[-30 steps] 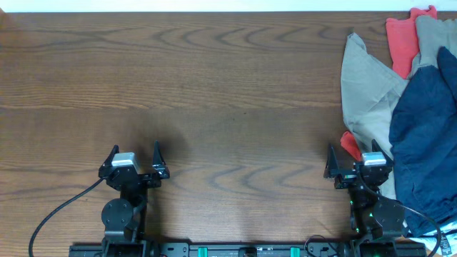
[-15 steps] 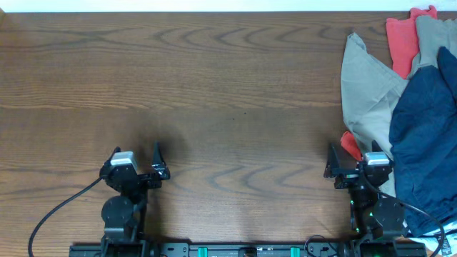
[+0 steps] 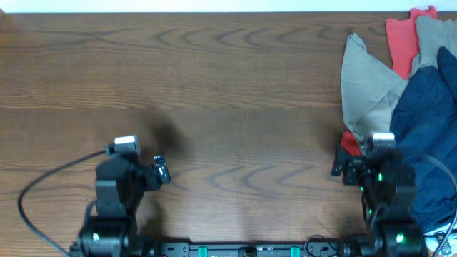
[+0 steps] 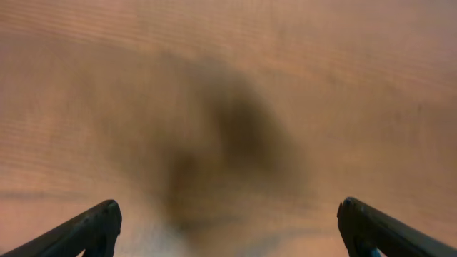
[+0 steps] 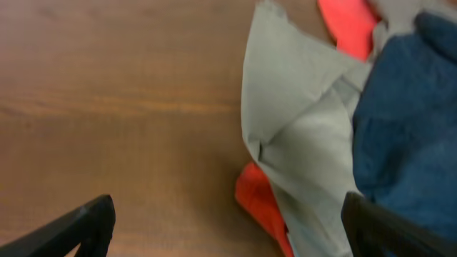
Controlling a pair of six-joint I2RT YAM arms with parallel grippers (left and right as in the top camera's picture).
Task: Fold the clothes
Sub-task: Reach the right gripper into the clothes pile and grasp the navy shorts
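Observation:
The dark navy shorts (image 3: 427, 128) lie crumpled at the table's right edge, on top of a khaki-beige garment (image 3: 364, 86). They show at the right of the right wrist view (image 5: 407, 121). My right gripper (image 5: 228, 221) is open and empty, above the table just left of the pile, near a red-orange cloth corner (image 5: 260, 203). In the overhead view it sits at the lower right (image 3: 364, 165). My left gripper (image 4: 225, 225) is open and empty over bare wood, at the lower left in the overhead view (image 3: 136, 171).
A red-orange cloth (image 3: 403, 36) lies at the back right corner under the khaki garment (image 5: 300, 128). Another red-orange bit (image 3: 348, 143) pokes out by the right gripper. The wooden table (image 3: 228, 93) spreads to the left and middle.
Both arms have tilted forward from their rest pose. The clothes have not moved.

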